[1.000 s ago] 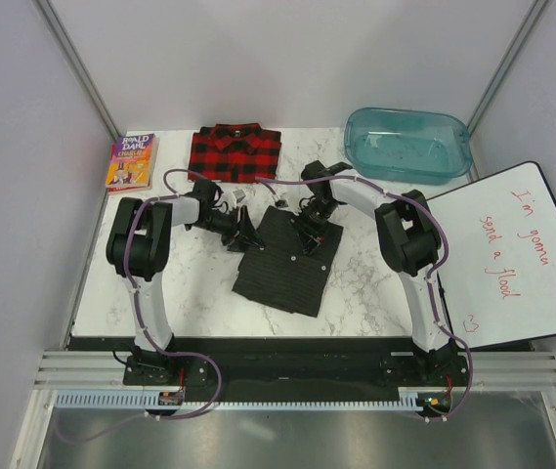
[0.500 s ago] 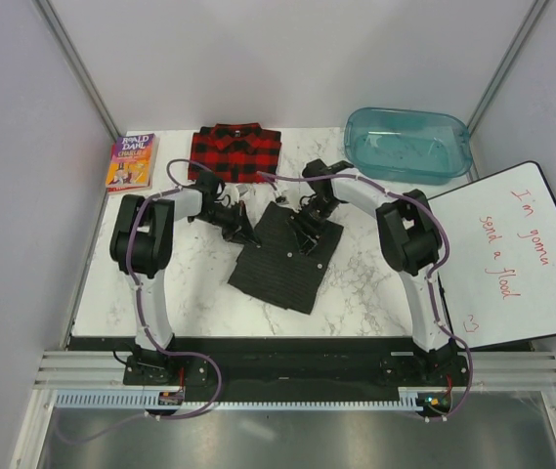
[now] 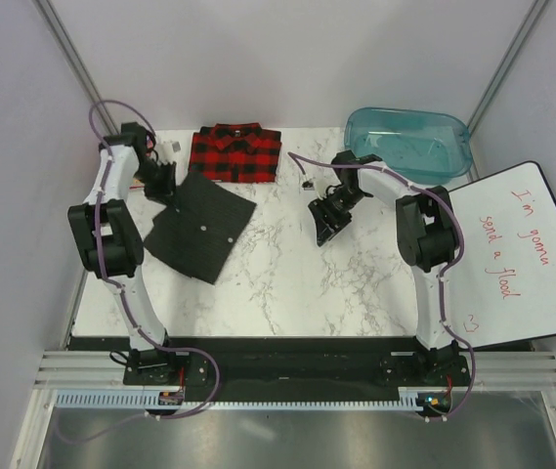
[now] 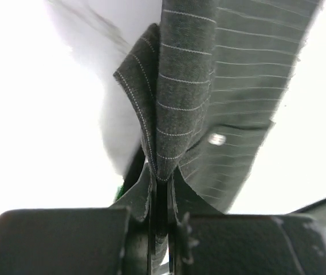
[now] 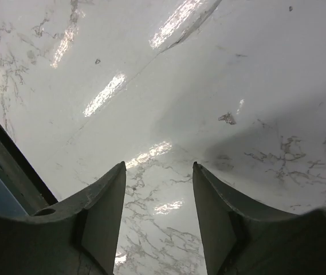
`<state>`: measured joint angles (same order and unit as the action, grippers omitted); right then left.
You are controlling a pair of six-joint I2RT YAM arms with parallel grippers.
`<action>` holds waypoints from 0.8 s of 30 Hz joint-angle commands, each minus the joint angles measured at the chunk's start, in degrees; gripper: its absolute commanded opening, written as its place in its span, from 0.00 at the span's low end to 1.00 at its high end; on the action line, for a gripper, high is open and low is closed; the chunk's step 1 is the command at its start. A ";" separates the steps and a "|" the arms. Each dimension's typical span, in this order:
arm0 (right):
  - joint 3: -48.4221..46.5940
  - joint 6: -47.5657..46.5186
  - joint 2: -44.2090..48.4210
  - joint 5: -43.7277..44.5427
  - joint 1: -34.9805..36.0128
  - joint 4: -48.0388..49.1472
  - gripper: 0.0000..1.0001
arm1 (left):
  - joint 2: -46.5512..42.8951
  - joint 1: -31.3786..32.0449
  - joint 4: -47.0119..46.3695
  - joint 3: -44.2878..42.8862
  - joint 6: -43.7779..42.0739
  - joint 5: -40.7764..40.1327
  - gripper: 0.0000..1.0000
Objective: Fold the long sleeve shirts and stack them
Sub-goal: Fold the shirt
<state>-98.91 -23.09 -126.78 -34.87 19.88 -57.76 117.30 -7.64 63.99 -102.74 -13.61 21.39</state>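
Observation:
The folded charcoal pinstriped shirt hangs tilted over the table's left side, its upper-left edge pinched in my left gripper, which is shut on it. The left wrist view shows the pinstriped cloth gathered between the closed fingers, my left gripper clamping the fold. The red-and-black plaid shirt lies folded at the back of the table. My right gripper hovers over bare marble near the centre; in the right wrist view my right gripper stands open with nothing between its fingers.
A teal plastic bin stands at the back right. A whiteboard with red writing lies along the right edge. The marble table ends at a dark front edge near the arm bases.
My left gripper has shut on the charcoal shirt and carried it from the centre to the back left, lifted. The right gripper has let go, opened and drawn off to the right.

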 commanded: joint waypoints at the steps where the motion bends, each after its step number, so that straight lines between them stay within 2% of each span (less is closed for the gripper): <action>1: 0.56 0.94 4.52 -0.46 0.16 -0.25 0.58 | -4.71 2.45 17.96 -22.61 -9.68 -11.07 0.02; 3: 0.91 1.56 4.70 -1.42 0.07 -0.25 0.58 | -4.79 5.52 21.52 -27.76 -11.62 -12.77 0.02; 6: 1.44 1.91 4.44 -2.30 -0.10 -0.16 0.58 | -7.86 12.02 21.80 -24.72 -9.34 -17.69 0.02; 9: 1.97 2.17 4.09 -3.09 -0.80 -0.16 0.57 | -11.90 19.31 16.46 -12.17 -2.76 -19.10 0.02; 10: 2.06 2.43 3.91 -3.44 -1.24 -0.25 0.57 | -13.05 21.16 13.91 -3.87 -0.83 -19.54 0.02; 11: 2.41 2.61 3.82 -3.71 -1.59 -0.08 0.57 | -14.36 24.65 7.88 -0.04 2.67 -19.63 0.02; 13: 2.58 3.49 3.56 -4.85 -2.38 -0.25 0.57 | -14.03 28.36 1.70 9.78 5.68 -21.20 0.02; 14: 3.28 3.75 3.65 -5.20 -2.74 -0.08 0.57 | -11.33 31.69 0.02 11.49 8.39 -21.12 0.02; 17: 4.69 4.37 3.91 -5.82 -3.97 -0.08 0.57 | -5.61 37.32 -4.48 13.88 13.06 -17.44 0.02; 19: 5.31 4.55 4.52 -6.35 -5.02 -0.43 0.57 | -0.86 41.28 -5.97 12.13 15.36 -16.21 0.02; 22: 6.54 4.46 5.93 -7.14 -6.07 -1.30 0.57 | 1.18 43.23 -6.94 9.14 17.38 -12.71 0.02; 23: 7.50 4.55 6.11 -7.75 -6.25 -1.57 0.57 | 1.27 43.67 -7.03 8.44 18.08 -11.38 0.12; 24: 7.86 4.63 6.72 -8.36 -6.43 -1.92 0.57 | 1.44 43.85 -6.95 6.95 18.09 -9.63 0.17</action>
<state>-92.55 -19.18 -124.64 -39.42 14.33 -58.04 119.46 34.72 63.42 -90.06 -1.67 3.92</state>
